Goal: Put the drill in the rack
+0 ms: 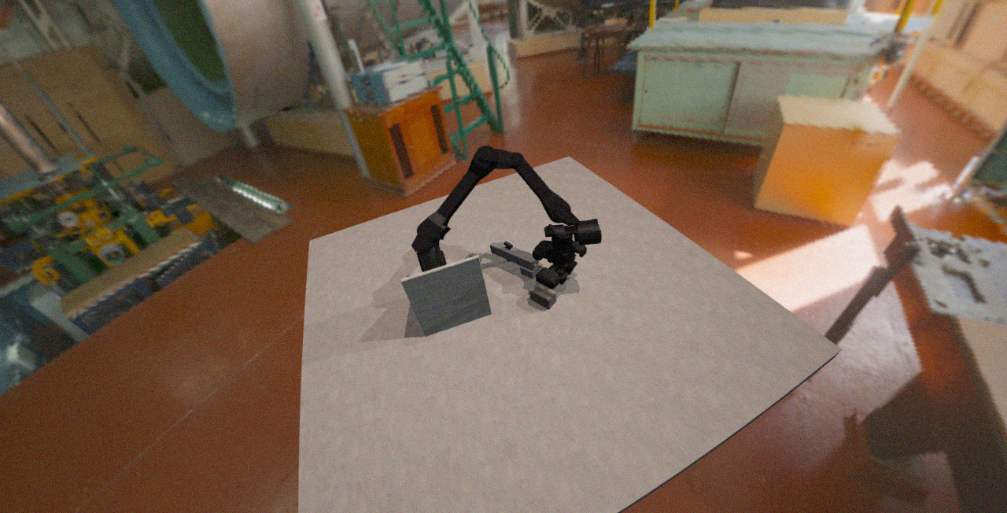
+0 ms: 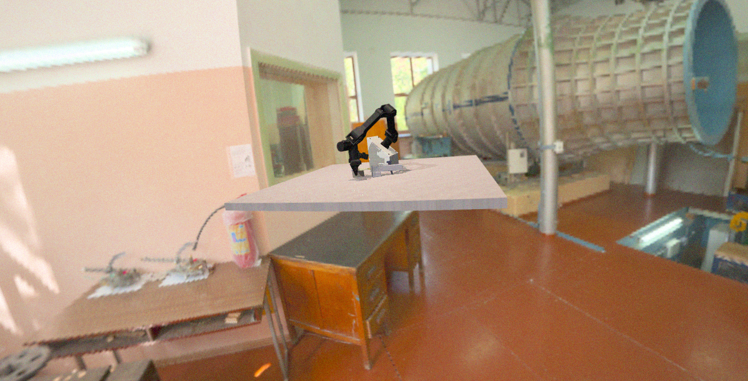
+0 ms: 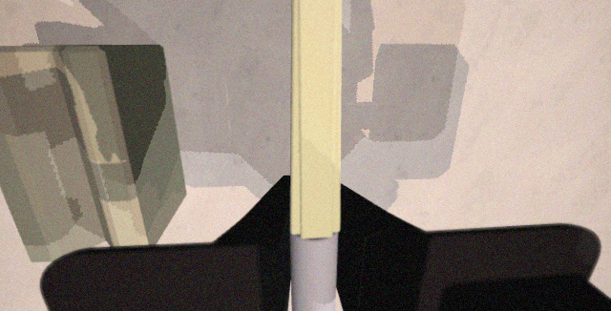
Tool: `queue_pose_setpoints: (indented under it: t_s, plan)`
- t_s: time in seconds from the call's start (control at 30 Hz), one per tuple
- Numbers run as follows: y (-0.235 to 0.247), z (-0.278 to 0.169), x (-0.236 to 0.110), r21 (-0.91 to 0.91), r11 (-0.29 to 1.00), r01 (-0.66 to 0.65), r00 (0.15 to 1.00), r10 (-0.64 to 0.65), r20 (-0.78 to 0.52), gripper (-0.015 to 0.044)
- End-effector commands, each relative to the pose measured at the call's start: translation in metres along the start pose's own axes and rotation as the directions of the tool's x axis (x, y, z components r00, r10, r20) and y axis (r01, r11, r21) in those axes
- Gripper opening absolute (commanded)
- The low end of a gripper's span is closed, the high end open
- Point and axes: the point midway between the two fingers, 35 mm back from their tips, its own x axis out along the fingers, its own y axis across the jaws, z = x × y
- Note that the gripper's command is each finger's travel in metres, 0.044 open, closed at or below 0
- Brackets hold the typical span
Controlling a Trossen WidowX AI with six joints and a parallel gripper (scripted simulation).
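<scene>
My gripper (image 3: 304, 185) (image 1: 547, 277) (image 2: 356, 173) points down, low over the table, shut on the drill (image 3: 317, 87). The drill has a pale yellow body and a grey end that lies between the fingers. Its far end runs out of the wrist view, and the grey holder does not show there. The long grey holder (image 1: 514, 254) (image 2: 389, 168) stands beside the gripper, with a small dark piece (image 1: 508, 245), perhaps the key, on top. The rack (image 1: 542, 297) (image 3: 167, 182), a grey-green grooved block, stands close beside the gripper. Whether the drill's far end is clear of the holder is unclear.
A large tilted grey panel (image 1: 447, 295) (image 2: 377, 149) stands near the arm's base (image 1: 430, 256). All stand on a pale table top (image 1: 563, 397) (image 2: 439, 185). Shadows of the arm and holder fall below the drill in the wrist view.
</scene>
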Motion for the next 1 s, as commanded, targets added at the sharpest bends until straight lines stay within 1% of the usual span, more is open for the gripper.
queue_pose_setpoints:
  t_s: [0.0, 0.43, 0.97]
  plan:
    - [0.0, -0.009, -0.002, -0.002, 1.0, -0.001, 1.0, 0.001, -0.007, 0.0]
    - [0.0, -0.024, -0.004, -0.003, 1.0, -0.001, 1.0, 0.001, -0.008, 0.0]
    - [-0.001, -0.019, -0.011, -0.003, 1.0, -0.001, 1.0, 0.001, -0.008, 0.0]
